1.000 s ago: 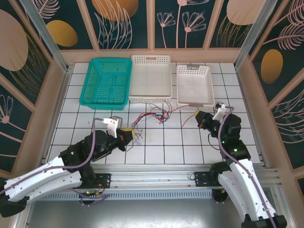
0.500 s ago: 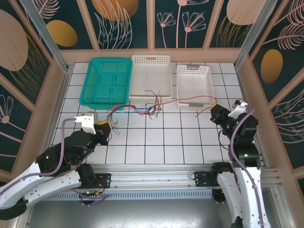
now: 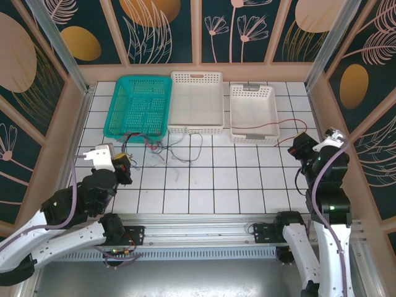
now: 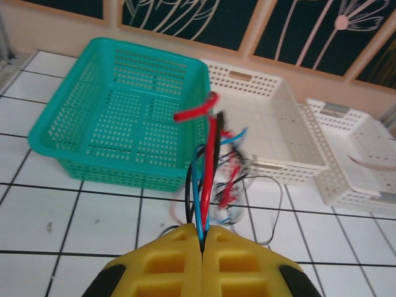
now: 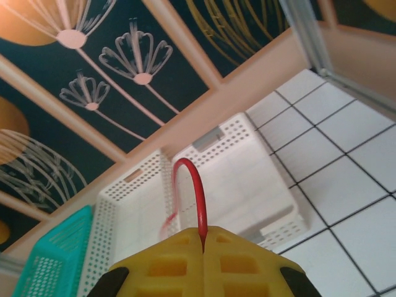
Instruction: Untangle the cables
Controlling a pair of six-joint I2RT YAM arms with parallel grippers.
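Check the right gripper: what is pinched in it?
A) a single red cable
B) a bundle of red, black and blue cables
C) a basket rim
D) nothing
A: the right gripper is shut on one red cable, which arcs up out of its closed jaws.

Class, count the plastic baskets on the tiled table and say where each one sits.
3. The teal basket is at the back left, the larger white basket in the middle beside it, the smaller white basket to its right. None looks hidden.

Cables [image 3: 158,144] tangled left; one red strand [image 3: 257,127] stretched rightward.
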